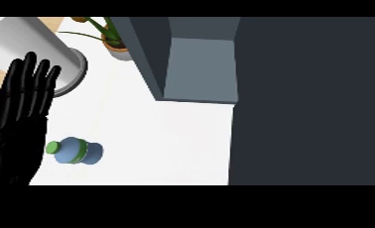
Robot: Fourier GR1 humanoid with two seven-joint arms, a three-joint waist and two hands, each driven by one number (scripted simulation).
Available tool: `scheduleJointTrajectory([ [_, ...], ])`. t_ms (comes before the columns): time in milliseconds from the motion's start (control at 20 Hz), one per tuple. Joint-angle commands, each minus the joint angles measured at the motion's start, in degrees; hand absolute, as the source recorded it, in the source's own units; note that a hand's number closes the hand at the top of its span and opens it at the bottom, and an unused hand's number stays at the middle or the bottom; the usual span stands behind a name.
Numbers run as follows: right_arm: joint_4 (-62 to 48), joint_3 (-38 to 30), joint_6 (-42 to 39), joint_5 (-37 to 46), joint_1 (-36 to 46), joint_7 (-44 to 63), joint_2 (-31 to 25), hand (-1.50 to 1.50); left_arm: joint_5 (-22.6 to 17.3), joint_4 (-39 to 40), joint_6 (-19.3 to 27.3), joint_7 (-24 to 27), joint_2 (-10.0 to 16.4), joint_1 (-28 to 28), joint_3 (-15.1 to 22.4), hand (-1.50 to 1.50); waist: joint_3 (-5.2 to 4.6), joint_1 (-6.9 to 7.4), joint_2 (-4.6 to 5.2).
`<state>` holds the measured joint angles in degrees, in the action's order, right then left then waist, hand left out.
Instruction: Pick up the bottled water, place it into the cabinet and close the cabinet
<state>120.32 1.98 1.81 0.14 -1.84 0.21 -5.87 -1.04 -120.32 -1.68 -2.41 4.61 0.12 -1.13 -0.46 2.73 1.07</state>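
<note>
Blue with a green cap, the water bottle (75,151) rests on the white tabletop (176,138), just beside the left robot hand (26,98), whose black fingers stand straight and slightly spread at the left edge. Well apart to the right stands the dark grey cabinet (293,98), with a potted plant (111,37) behind.

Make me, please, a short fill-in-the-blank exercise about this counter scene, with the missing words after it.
1. The bottled water has a ___ cap.
2. The left hand, its fingers straight, is ___, not shut.
3. The bottled water is on the counter, ___ the cabinet, not inside it.
Missing words: green; open; outside.
</note>
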Motion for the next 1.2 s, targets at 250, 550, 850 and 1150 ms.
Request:
scheduleJointTrajectory([
  [250,8.2,-0.6,-3.7,-0.7,-11.6,1.5,-2.9,-1.50,0.3,-15.7,4.1,0.9,-0.6,16.7,-9.2,-1.50,0.47,-2.07,-1.59],
  [550,14.6,0.4,-11.3,-14.5,-18.9,5.5,-4.1,-1.50,-9.7,-19.5,12.6,-2.0,-4.5,29.0,-0.4,-1.50,0.47,-2.38,-1.46],
  [850,23.5,0.5,-13.0,-16.8,-27.6,7.8,-4.4,-1.50,-13.2,-26.6,10.5,2.8,-4.6,41.7,2.1,-1.50,0.45,-2.19,-1.64],
  [1150,24.2,2.8,-13.9,-13.9,-31.0,4.6,-2.5,-1.50,-11.9,-29.9,9.6,3.2,-4.6,47.3,6.0,-1.50,0.49,-2.56,-1.54],
])
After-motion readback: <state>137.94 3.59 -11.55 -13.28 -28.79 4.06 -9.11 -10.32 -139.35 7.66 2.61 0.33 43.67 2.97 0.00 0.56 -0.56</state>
